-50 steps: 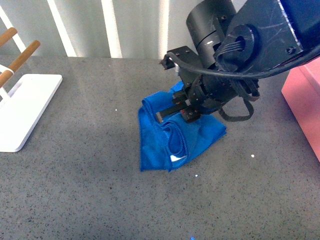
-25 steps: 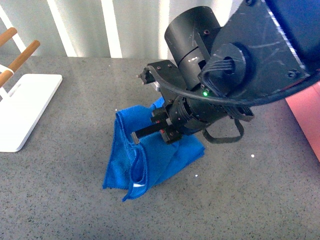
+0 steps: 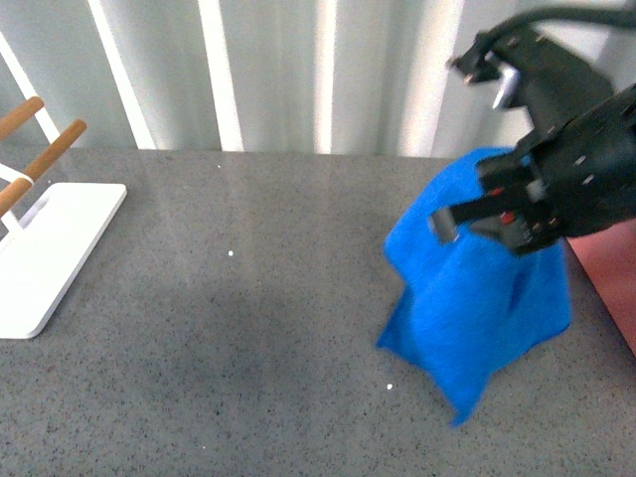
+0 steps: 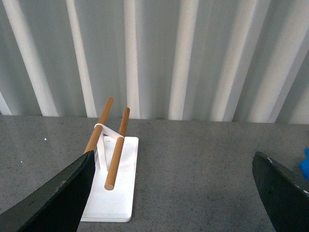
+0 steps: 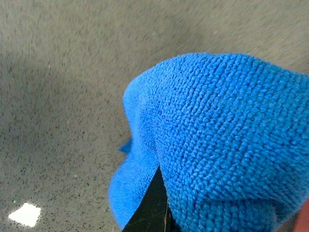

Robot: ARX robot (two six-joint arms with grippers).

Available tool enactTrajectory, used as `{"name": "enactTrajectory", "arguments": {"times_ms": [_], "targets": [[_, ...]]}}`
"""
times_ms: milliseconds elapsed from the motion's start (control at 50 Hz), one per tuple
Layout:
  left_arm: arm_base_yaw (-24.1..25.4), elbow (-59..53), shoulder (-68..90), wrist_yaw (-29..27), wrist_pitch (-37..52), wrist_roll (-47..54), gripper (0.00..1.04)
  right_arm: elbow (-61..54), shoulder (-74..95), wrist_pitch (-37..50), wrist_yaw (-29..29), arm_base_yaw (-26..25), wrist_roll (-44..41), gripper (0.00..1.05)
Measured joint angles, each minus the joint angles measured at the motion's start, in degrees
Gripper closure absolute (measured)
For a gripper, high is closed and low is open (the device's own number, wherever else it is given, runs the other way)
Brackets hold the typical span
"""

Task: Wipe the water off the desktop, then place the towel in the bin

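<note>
Solid bright blue towel (image 3: 477, 308) with a fuzzy looped weave and no print; desktop (image 3: 248, 328) dark grey with fine black-and-white speckle. Rack base (image 3: 50, 248) plain white, its bars (image 3: 45, 139) tan wood; bin (image 3: 618, 283) at the desktop's right edge salmon pink, in shade. Wall (image 3: 298, 70) behind the desktop pale grey with white vertical ribs; right gripper (image 3: 452, 219) black with small red marks, left gripper fingers (image 4: 53, 198) black.

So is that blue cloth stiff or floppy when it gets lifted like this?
Probably very floppy: the towel hangs in loose folds from the right tool. Its fuzzy weave looks grippy, so slipping out seems unlikely. It likely weighs little, since one pinch near the top carries it all.
</note>
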Motion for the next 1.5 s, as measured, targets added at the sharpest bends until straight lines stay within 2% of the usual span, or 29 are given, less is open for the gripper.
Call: {"name": "enactTrajectory", "arguments": {"times_ms": [160, 300, 380, 460, 560, 640, 820, 1060, 1260, 1500], "targets": [[0.0, 0.0, 0.0, 0.0, 0.0, 0.0, 0.07, 4.13, -7.72, -5.4, -1.81, -1.92, -1.18, 1.0], [0.0, 0.0, 0.0, 0.0, 0.0, 0.0, 0.07, 8.04, -12.85, -9.92, -1.14, -2.45, -1.99, 1.0], [0.0, 0.0, 0.0, 0.0, 0.0, 0.0, 0.07, 10.95, -14.69, -14.36, 2.45, -2.95, -2.1, 1.0], [0.0, 0.0, 0.0, 0.0, 0.0, 0.0, 0.07, 13.9, -15.76, -20.44, 9.53, -4.39, -2.49, 1.0], [0.0, 0.0, 0.0, 0.0, 0.0, 0.0, 0.07, 18.23, -15.98, -29.53, 16.61, -9.94, -3.06, 1.0], [0.0, 0.0, 0.0, 0.0, 0.0, 0.0, 0.07, 20.61, -15.98, -33.9, 17.14, -15.26, -4.48, 1.0], [0.0, 0.0, 0.0, 0.0, 0.0, 0.0, 0.07, 20.52, -16.44, -33.14, 16.76, -23.02, -10.25, 1.0], [0.0, 0.0, 0.0, 0.0, 0.0, 0.0, 0.07, 19.71, -15.8, -30.42, 14.56, -29.31, -14.47, 1.0], [0.0, 0.0, 0.0, 0.0, 0.0, 0.0, 0.07, 18.05, -12.07, -27.41, 12.5, -31.91, -14.53, 1.0], [0.0, 0.0, 0.0, 0.0, 0.0, 0.0, 0.07, 15.69, -7.61, -23.08, 10.93, -32.35, -12.66, 1.0]]}}
